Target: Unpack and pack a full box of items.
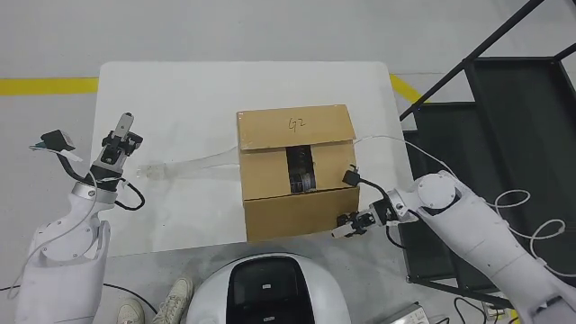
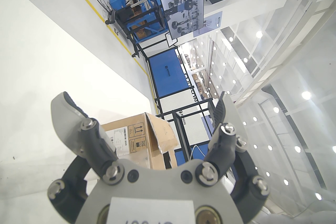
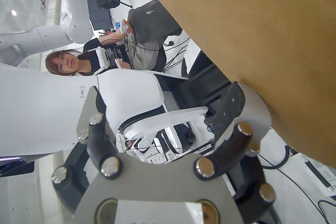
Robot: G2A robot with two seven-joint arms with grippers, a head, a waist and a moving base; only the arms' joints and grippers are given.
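One white table (image 1: 180, 99) carries the whole job, and on its middle stands the box (image 1: 270, 175), brown cardboard, upright, its near edge close to the table's near edge. Its top flaps lie nearly flat, but they do not meet: a dark gap (image 1: 300, 169) runs between them, and packed goods show through it, too dim to name.

The right gripper (image 3: 164, 88) sits low at the box's near right corner, fingers spread with nothing between them. In its wrist view one pad (image 3: 231, 104) lies just beside the cardboard wall; I cannot tell whether it touches. The left gripper (image 2: 143, 95) hangs over the table's left part, well apart from the box, likewise spread wide and empty.

A clear strip (image 1: 193, 166) lies on the table from the box's left side toward the left gripper; it may be tape, though that is a guess.

By my judgement this is the start of unpacking, since nothing is out yet and the flaps bar the way. The next move calls for folding the flaps outward. The right gripper would need to rise from the wall to a flap's edge, and the left to come in and steady or open the other side.
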